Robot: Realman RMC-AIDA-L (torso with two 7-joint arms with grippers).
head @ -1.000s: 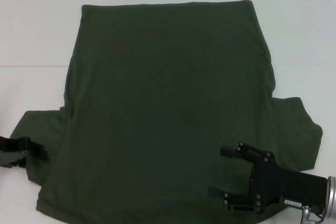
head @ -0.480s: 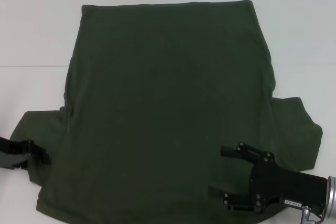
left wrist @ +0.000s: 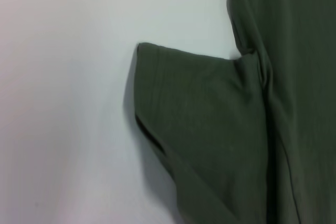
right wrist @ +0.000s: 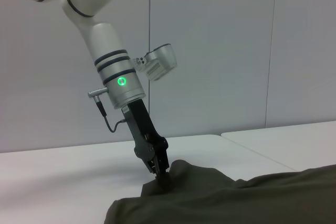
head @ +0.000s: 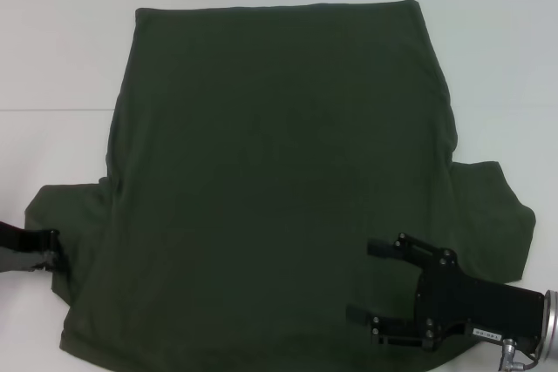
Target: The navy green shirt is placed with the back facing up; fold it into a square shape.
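The shirt lay flat on the white surface. At lower left, the left gripper was closing on its sleeve. At lower right, the right gripper had its fingers spread.

The left gripper has closed further than before, and is still closing on the left sleeve hem of the plain dark olive-green fabric shirt.
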